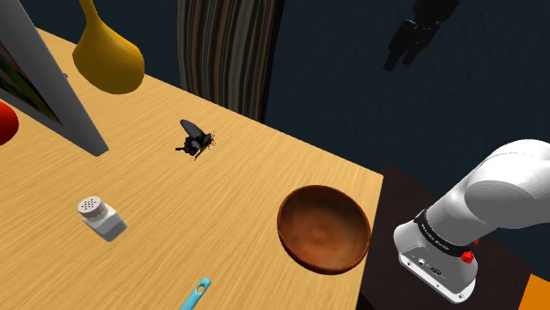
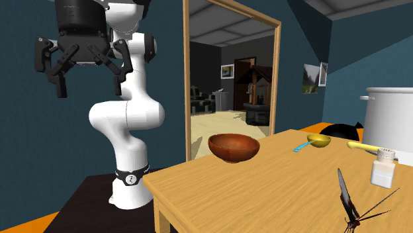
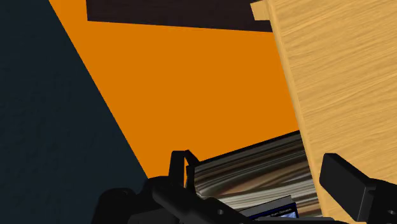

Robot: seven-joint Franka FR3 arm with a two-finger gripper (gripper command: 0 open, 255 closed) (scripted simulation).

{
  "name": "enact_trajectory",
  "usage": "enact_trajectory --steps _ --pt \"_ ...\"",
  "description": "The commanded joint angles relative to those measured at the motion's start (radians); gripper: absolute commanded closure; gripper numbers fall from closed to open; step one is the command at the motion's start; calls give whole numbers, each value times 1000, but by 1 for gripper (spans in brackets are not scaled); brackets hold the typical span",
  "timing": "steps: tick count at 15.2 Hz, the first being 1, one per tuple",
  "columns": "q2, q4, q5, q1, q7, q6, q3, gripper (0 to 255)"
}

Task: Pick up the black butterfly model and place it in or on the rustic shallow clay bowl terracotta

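The black butterfly model [image 1: 196, 138] rests on the wooden table [image 1: 220, 211], towards its far side in the shoulder view; in the second exterior view the butterfly [image 2: 351, 206] stands at the near right corner. The brown clay bowl [image 1: 323, 231] sits empty near the table edge closest to the stand, and its outer wall [image 2: 233, 149] shows from the side. My gripper [image 2: 91, 85] hangs open high in the air, well off the table and far from both objects. It appears in the shoulder view's upper right [image 1: 401, 60]. In the wrist view the fingers [image 3: 181, 168] stand apart with nothing between them.
A white shaker [image 1: 100, 217], a blue-handled spoon [image 1: 196, 293], a yellow ladle [image 1: 107, 55] and a grey slanted board [image 1: 62, 88] share the table. A white pot [image 2: 390, 119] stands at the back. Below the gripper lie orange floor [image 3: 184, 83] and the table edge [image 3: 343, 76].
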Motion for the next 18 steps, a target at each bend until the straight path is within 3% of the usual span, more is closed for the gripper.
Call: enact_trajectory --steps 1,9,18 --pt "0 0 0 0 0 0 0 0" --pt "86 -33 163 12 345 76 185 0" --pt "310 48 304 11 715 210 378 0"
